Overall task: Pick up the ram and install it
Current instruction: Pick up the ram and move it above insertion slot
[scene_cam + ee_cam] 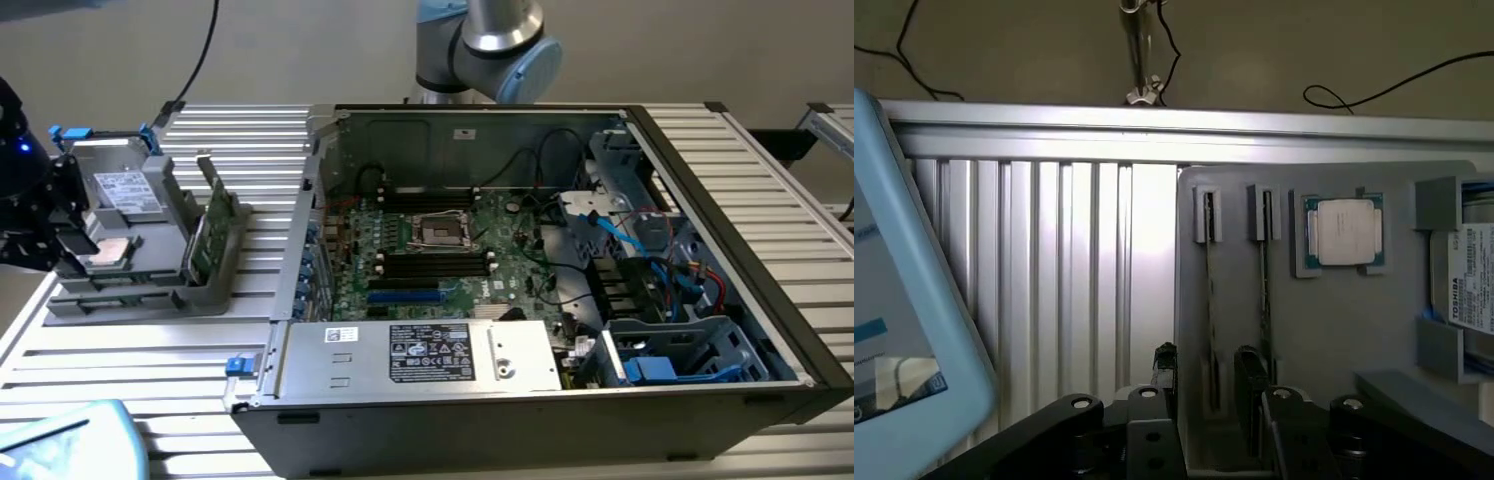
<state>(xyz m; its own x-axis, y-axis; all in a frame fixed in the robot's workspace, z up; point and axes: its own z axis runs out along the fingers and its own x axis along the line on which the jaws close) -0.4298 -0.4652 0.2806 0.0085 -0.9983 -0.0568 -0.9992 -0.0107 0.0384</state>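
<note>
- gripper [1207, 365]: we record its jaws about half open, holding nothing.
- ram [1209, 290]: on edge in the grey holder [1334, 330], in line with the gap between the jaws, long axis running along that gap.

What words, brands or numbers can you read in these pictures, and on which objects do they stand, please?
"TOSHIBA": on the white label of the grey drive, in the wrist view.
Remaining print on that label: too small to read.
Black-and-white label on the power supply: too small to read.
Processor chip: markings too faint to read.
</note>
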